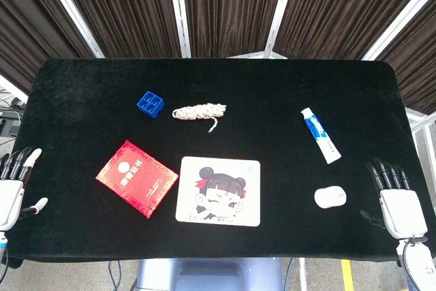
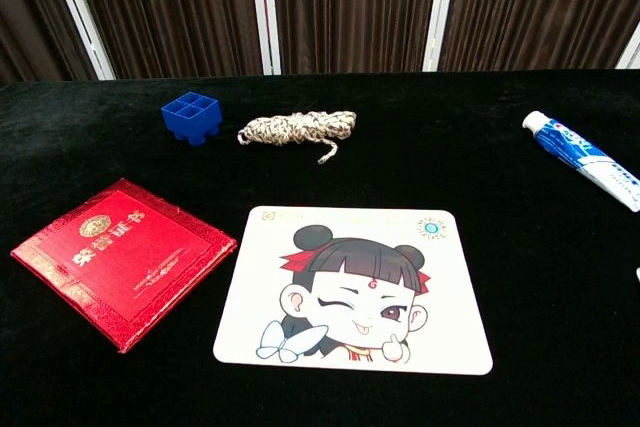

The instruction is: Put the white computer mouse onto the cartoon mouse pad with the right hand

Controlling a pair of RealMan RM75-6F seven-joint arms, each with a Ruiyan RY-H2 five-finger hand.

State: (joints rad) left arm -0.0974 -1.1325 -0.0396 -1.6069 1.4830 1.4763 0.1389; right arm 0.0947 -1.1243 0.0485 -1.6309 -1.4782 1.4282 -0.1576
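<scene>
The white computer mouse lies on the black table to the right of the cartoon mouse pad, a short gap between them. The pad shows a winking girl and has nothing on it. My right hand hovers at the table's right front corner, right of the mouse, fingers extended and apart, holding nothing. My left hand sits at the left front edge, fingers spread, empty. The chest view shows neither hand, and the mouse lies beyond its right edge.
A red booklet lies left of the pad. A blue grid block and a coiled rope sit further back. A toothpaste tube lies behind the mouse. Dark curtains hang behind the table.
</scene>
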